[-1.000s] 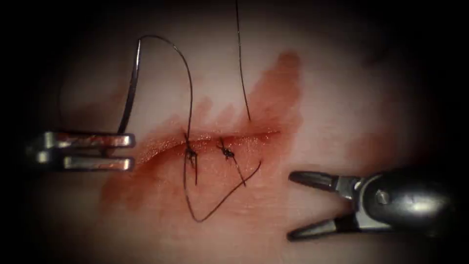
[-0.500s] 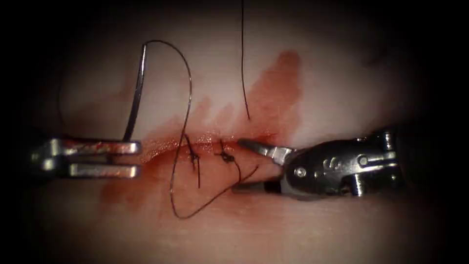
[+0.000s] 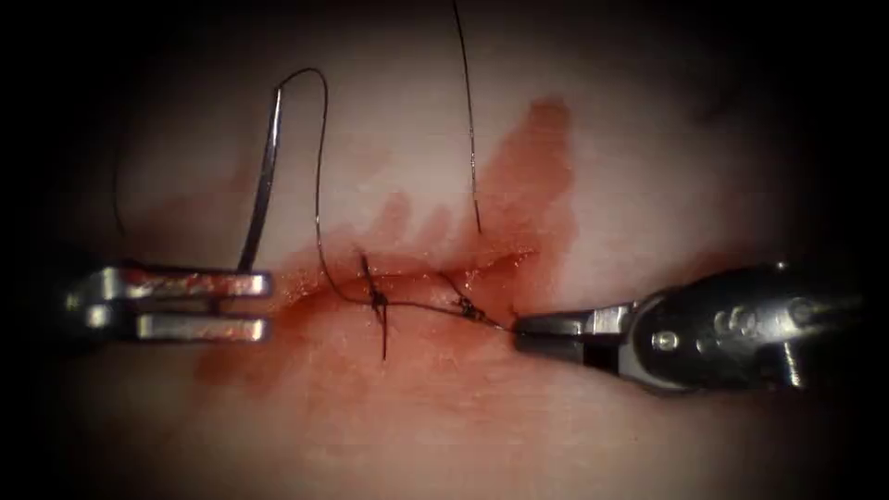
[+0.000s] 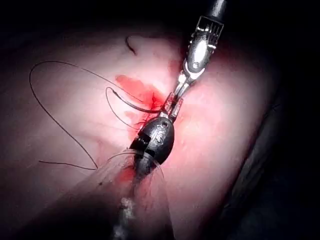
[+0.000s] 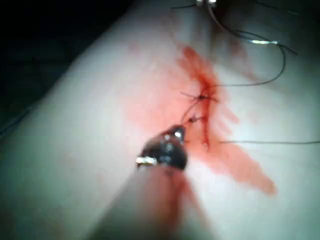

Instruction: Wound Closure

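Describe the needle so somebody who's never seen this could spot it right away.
Start at the red-stained cut across the tissue, then go to its left end, where the left tool holds the needle near one end. It rises clear of the tissue as a thick, stiff, shiny curve, unlike the fine dark thread looping off its top.

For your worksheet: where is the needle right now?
In the endoscope view, the needle stands clear of the tissue, left of the cut, its lower end held by the left tool.
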`<action>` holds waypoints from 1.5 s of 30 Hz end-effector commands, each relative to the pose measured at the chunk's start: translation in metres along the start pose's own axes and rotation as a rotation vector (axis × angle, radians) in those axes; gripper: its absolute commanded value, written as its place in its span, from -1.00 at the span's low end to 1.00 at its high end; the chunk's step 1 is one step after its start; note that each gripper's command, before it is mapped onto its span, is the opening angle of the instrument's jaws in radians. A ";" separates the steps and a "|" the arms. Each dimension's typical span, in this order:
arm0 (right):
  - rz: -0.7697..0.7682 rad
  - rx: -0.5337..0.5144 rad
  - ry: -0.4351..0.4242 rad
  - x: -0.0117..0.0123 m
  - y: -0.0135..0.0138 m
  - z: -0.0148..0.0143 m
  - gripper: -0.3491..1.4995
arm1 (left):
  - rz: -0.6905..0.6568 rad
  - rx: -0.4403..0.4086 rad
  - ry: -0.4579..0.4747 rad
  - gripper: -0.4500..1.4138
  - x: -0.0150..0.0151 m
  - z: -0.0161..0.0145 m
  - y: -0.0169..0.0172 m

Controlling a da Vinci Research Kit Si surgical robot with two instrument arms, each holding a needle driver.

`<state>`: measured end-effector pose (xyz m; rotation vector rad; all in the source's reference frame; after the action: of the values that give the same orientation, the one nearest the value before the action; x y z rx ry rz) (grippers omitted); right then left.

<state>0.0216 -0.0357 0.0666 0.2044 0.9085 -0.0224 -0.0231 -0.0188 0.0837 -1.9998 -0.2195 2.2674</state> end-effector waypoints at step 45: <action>-0.062 -0.107 0.032 -0.0019 0.0023 0.0051 -1.00 | -0.003 -0.012 0.006 -1.00 0.0000 0.0011 0.0007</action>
<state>0.0241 -0.0339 0.0711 0.0753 0.9438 -0.0276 -0.0235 -0.0192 0.0832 -2.0090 -0.2326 2.2644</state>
